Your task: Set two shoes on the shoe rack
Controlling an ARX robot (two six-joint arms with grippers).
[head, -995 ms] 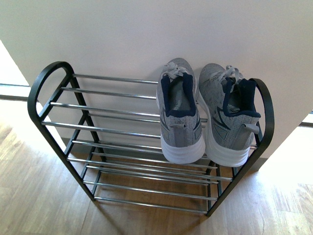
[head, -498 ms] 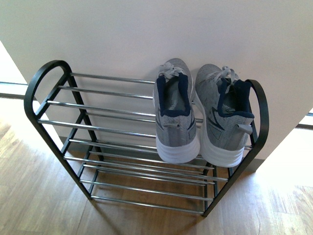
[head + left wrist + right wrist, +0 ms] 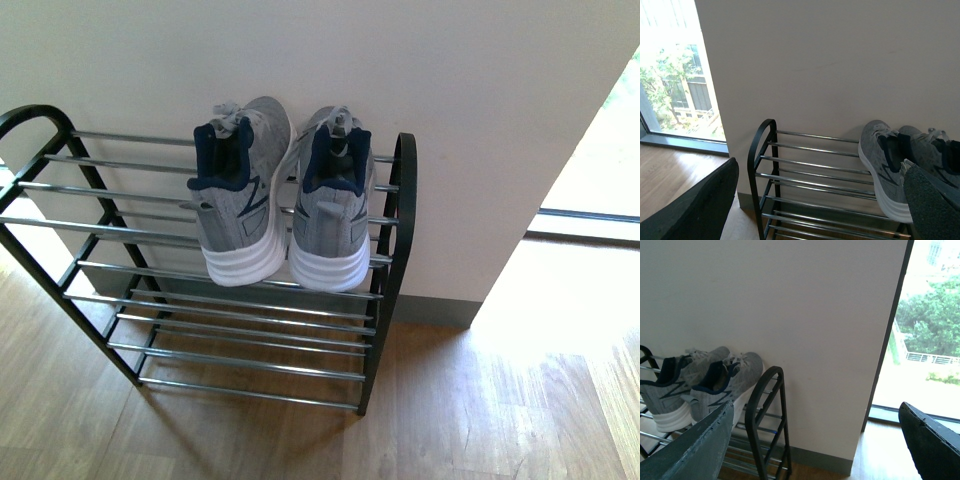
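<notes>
The shoe rack (image 3: 404, 210) stands on the wooden floor (image 3: 480, 420) against a pale wall (image 3: 450, 80), its black loop ends joined by tiers of thin chrome bars. It carries both grey shoes on its top tier, gathered at the robot's right end. The outer shoe (image 3: 332, 205) lies just beside the right loop, and the inner shoe (image 3: 236, 210) sits close alongside it, toward the rack's middle. Each has a navy lining and a white sole, with its heel turned to the front camera and its toe pointing at the wall. The left claw (image 3: 820, 167) is released, its two dark fingers (image 3: 695, 210) spread wide with nothing between them, and it hangs well apart from the rack's left loop. The right claw (image 3: 815, 407) is also released, its fingers (image 3: 930, 440) wide apart and gripping nothing, off the rack's right loop. Past the wall's edge, a tall window (image 3: 930, 315) shows green trees.
</notes>
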